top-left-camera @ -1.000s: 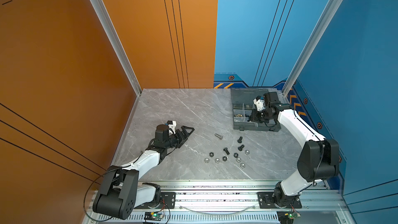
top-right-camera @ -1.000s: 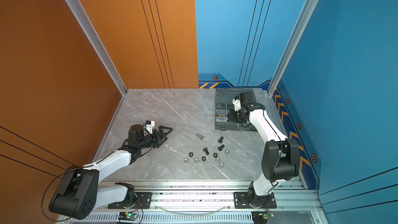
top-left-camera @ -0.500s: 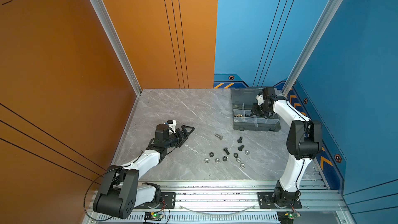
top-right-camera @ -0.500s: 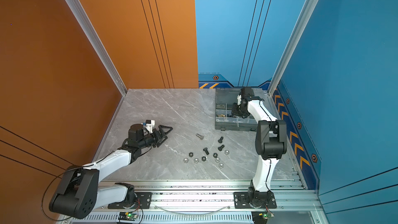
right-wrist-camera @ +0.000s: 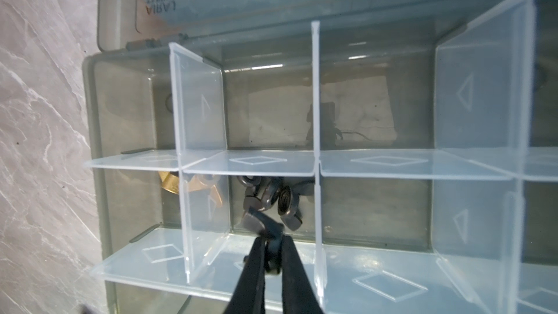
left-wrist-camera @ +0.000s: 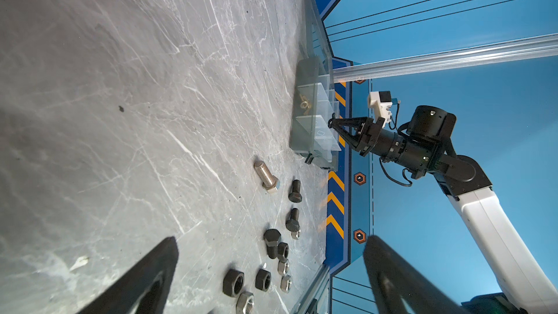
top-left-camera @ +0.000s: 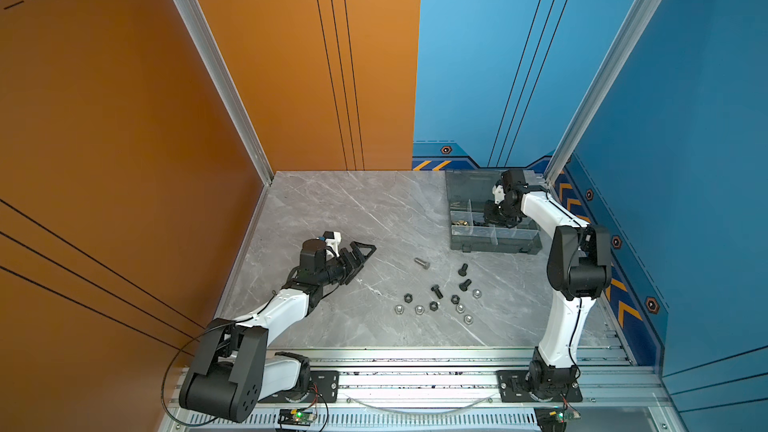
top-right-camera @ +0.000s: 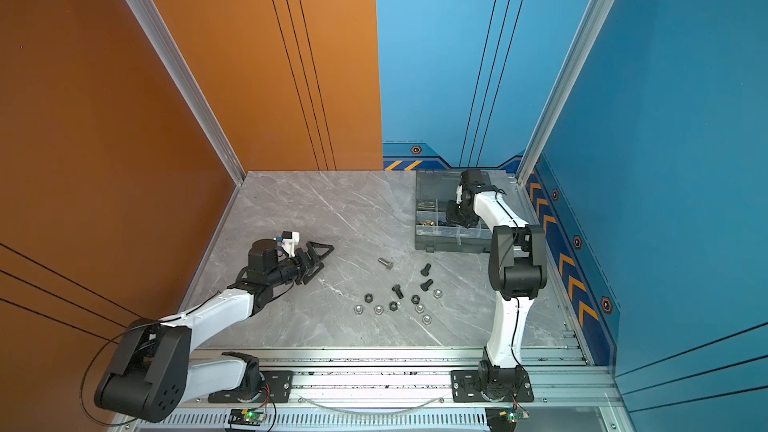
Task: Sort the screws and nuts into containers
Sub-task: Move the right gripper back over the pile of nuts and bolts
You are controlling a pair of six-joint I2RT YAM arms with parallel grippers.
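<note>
In both top views the left gripper lay low by the table. Its jaws were wide apart and held nothing. The right gripper hung over the organiser box. 1 silver screw, 3 black screws and some loose nuts lay on the table, well apart from the box.

The left wrist view showed the same bits lying loose.

In the right wrist view a black wing nut sat between the right tips. It was over the compartment with other black nuts, beside the one with brass nuts. The jaws stood a little apart. I could not tell if they pinched it.

These bits look tiny, hard, light and smooth, so they would likely slip or roll. A wing nut is best pinched by 1 flat wing, a screw across its shaft.

1 second before, the right tips were tighter and the right elbow was farther from the box. The left arm and the loose bits had not moved.
</note>
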